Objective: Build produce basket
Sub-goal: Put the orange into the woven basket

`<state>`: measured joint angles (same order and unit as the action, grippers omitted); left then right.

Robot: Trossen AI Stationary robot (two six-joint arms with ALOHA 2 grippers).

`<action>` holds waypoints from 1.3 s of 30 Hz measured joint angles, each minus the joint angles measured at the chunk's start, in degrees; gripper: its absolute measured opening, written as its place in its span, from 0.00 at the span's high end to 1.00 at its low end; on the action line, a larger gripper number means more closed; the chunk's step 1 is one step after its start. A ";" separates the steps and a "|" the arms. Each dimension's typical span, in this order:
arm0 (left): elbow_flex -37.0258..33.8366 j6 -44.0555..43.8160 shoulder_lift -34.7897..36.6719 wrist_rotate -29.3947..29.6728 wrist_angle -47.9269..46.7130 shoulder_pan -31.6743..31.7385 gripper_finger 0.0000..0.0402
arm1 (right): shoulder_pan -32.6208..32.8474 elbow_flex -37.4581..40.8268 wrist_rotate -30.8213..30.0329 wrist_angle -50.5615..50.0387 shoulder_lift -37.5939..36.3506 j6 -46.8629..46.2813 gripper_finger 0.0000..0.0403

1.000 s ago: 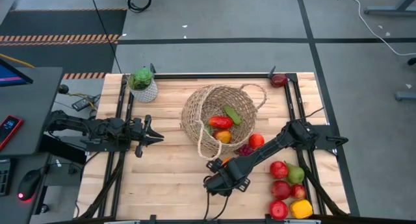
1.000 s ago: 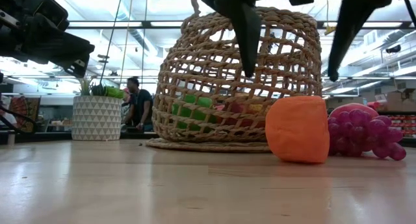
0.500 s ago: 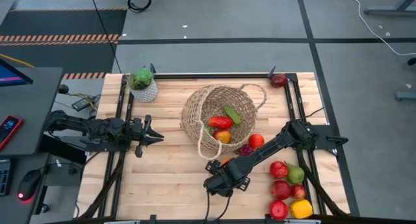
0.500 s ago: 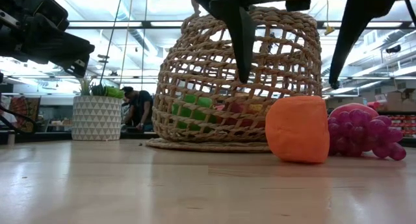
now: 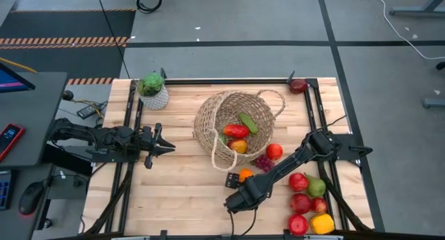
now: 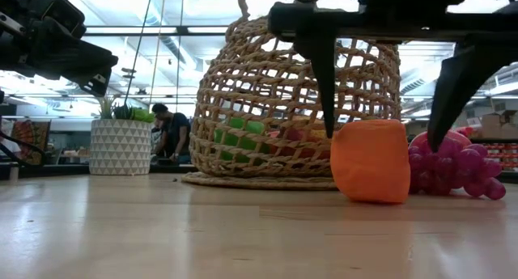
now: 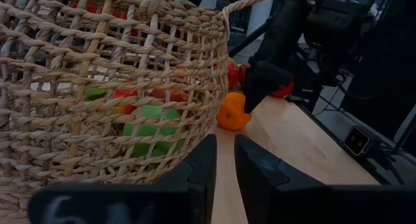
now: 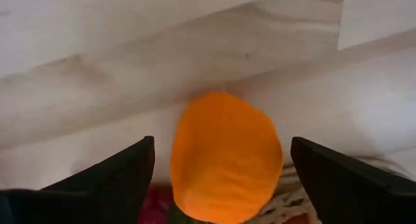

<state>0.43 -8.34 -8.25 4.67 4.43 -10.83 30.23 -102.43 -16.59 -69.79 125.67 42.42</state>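
The woven basket (image 5: 233,125) sits mid-table and holds a red pepper, a cucumber and other produce. An orange (image 6: 371,160) lies on the table just near of it, with purple grapes (image 6: 457,170) and a red fruit (image 5: 274,151) beside it. My right gripper (image 6: 382,140) points down over the orange, open, one finger on each side of it with a gap at both sides, as the right wrist view shows around the orange (image 8: 224,159). My left gripper (image 5: 167,148) waits slightly open and level at the table's left.
A white pot with a green plant (image 5: 153,90) stands at the far left. A red apple (image 5: 298,85) sits at the far right corner. Apples, a pear and a yellow pepper (image 5: 309,202) lie at the near right. A person (image 6: 170,129) shows beyond the table.
My right gripper has sunk toward the table and rolled at the wrist. Its open fingers, which stood above the orange, now reach down on both sides of it. The orange and the basket have stayed in place.
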 joint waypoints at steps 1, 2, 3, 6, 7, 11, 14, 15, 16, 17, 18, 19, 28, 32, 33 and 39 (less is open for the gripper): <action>0.00 0.00 0.01 0.00 0.00 -0.01 0.85 | -0.26 0.00 -0.24 0.49 0.00 0.14 0.10; 0.00 0.00 0.02 0.00 0.00 0.00 0.85 | -0.53 0.00 -0.27 1.06 0.00 0.19 0.10; 0.00 0.00 0.00 0.00 0.00 0.00 0.85 | -0.84 0.00 -0.27 1.37 0.00 0.19 0.10; 0.00 0.00 0.02 0.00 0.00 0.00 0.86 | -1.80 0.02 -0.10 1.51 0.00 0.04 0.10; 0.00 0.00 0.01 0.00 0.00 0.00 0.85 | -2.17 0.34 0.26 2.09 -0.01 0.10 0.10; 0.00 0.00 0.01 0.00 0.02 0.00 0.84 | -3.12 2.18 1.18 2.20 -0.04 1.31 0.10; 0.00 0.00 0.01 0.00 0.02 0.00 0.84 | -3.28 4.11 2.63 2.25 -0.04 1.59 0.10; 0.00 0.00 0.02 0.00 0.00 0.00 0.85 | -3.28 4.77 2.74 2.14 -0.04 1.92 0.10; 0.00 0.00 0.01 0.00 0.00 -0.02 0.85 | -3.26 5.35 2.70 2.38 -0.04 2.36 0.10; 0.00 0.00 0.02 0.00 0.01 -0.01 0.85 | -3.24 6.00 2.51 3.24 -0.04 2.62 0.10; 0.00 0.00 0.02 0.00 0.00 0.00 0.86 | -3.24 6.66 2.15 4.29 -0.04 2.68 0.10; 0.00 0.00 0.01 0.00 0.00 -0.01 0.86 | -3.24 7.23 1.72 4.92 -0.04 2.68 0.10; 0.00 0.00 -0.01 0.00 0.00 -0.02 0.85 | -2.94 8.50 1.11 5.46 -0.04 2.32 0.26; 0.00 0.00 0.01 0.00 0.00 0.00 0.84 | -2.25 8.50 1.02 5.28 -0.04 -0.02 0.33; 0.00 0.00 -0.01 0.00 0.00 0.00 0.85 | -1.94 8.45 1.04 5.02 -0.07 -1.13 0.33; 0.00 0.00 0.02 0.00 0.00 0.00 0.86 | -0.22 3.95 1.68 -3.51 -0.99 -9.73 0.30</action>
<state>0.43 -8.34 -8.23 4.67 4.43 -10.83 30.01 -98.49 -14.91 -73.30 124.67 32.68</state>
